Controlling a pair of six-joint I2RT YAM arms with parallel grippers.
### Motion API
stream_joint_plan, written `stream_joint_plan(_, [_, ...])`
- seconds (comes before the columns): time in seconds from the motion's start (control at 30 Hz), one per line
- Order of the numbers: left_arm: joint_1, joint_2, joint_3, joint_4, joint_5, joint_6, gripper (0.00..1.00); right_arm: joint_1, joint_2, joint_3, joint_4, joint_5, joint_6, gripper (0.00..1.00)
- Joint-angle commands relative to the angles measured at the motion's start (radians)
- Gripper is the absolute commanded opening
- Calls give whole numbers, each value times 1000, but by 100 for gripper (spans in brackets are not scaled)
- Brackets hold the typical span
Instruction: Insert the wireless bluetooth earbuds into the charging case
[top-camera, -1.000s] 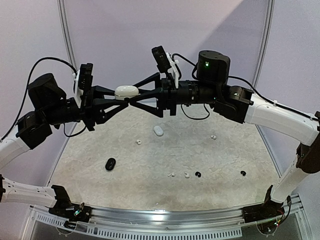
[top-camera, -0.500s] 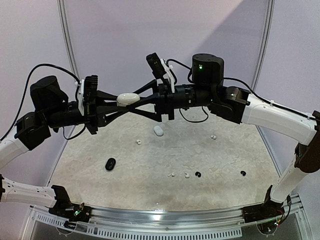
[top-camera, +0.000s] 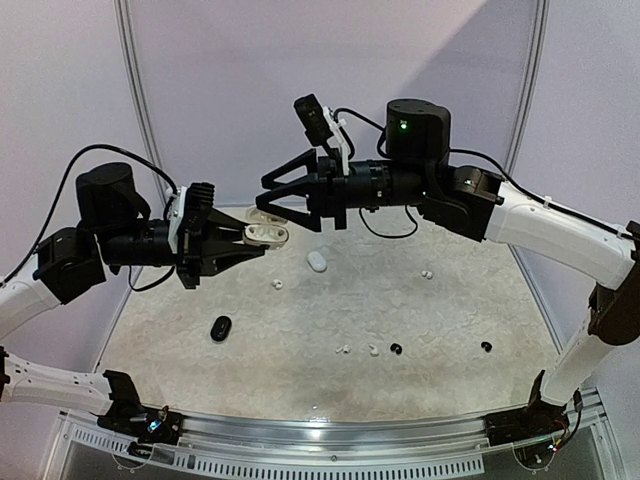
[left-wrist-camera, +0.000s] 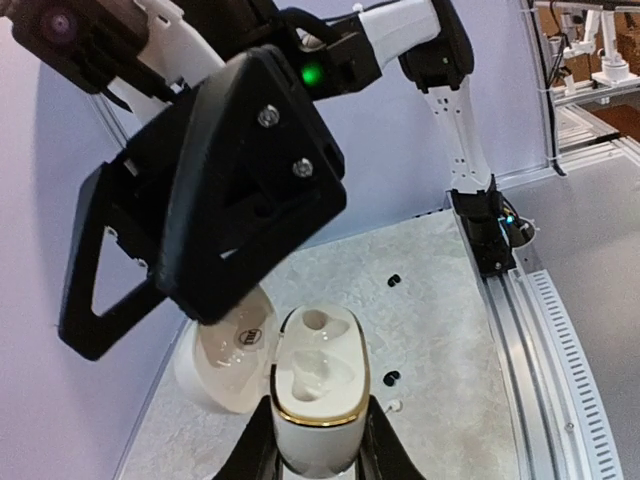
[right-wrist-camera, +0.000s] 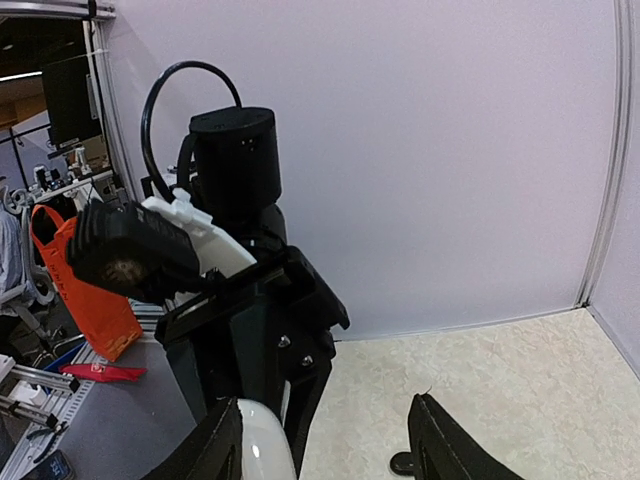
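My left gripper (top-camera: 258, 236) is shut on the base of a white charging case (top-camera: 266, 232) with a gold rim and holds it in the air. The lid stands open and both wells look empty in the left wrist view (left-wrist-camera: 318, 372). My right gripper (top-camera: 262, 198) is open just above the case, with the lid (right-wrist-camera: 266, 446) beside one finger. Small earbuds lie on the table: white ones (top-camera: 277, 284) (top-camera: 427, 273) (top-camera: 343, 350) (top-camera: 373, 351) and black ones (top-camera: 396, 348) (top-camera: 486, 346).
A closed white case (top-camera: 316, 261) lies mid-table and a black case (top-camera: 221, 328) at the left front. A flat wall (top-camera: 330, 70) stands behind the table and a metal rail (top-camera: 330, 432) runs along the near edge.
My left gripper held the closed case high, with a finger of my open right gripper against it. Now the lid is open, my right gripper has closed slightly, and my left gripper has lowered the case.
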Motion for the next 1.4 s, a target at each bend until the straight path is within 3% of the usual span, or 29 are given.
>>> stream_joint_plan(0.0, [-28,0,-27,-53,74,10,0,-12,19,33,40,81,12,57])
stream_joint_plan(0.17, [-28,-9,-42,-1,67,-65,0,-12,24,31,-12,74,4,56])
stream_joint_plan(0.3, [-17,-14,-63,46,65,-213,0,-12,20,31,-32,71,-3,58])
stream_joint_plan(0.47, [26,-20,-94,89,29,-376,0,-12,-6,46,-67,-45,-21,80])
stream_joint_plan(0.57, [40,-24,-92,94,33,-388,0,-12,-10,60,-131,-90,-30,88])
stream_joint_plan(0.8, [47,-27,-90,105,39,-401,0,33,-24,37,-263,5,-179,88])
stream_joint_plan(0.97, [47,-26,-90,109,63,-383,0,36,4,40,-267,60,-192,87])
stream_joint_plan(1.37, [42,-32,-86,57,127,-256,0,35,21,59,-274,193,-192,70])
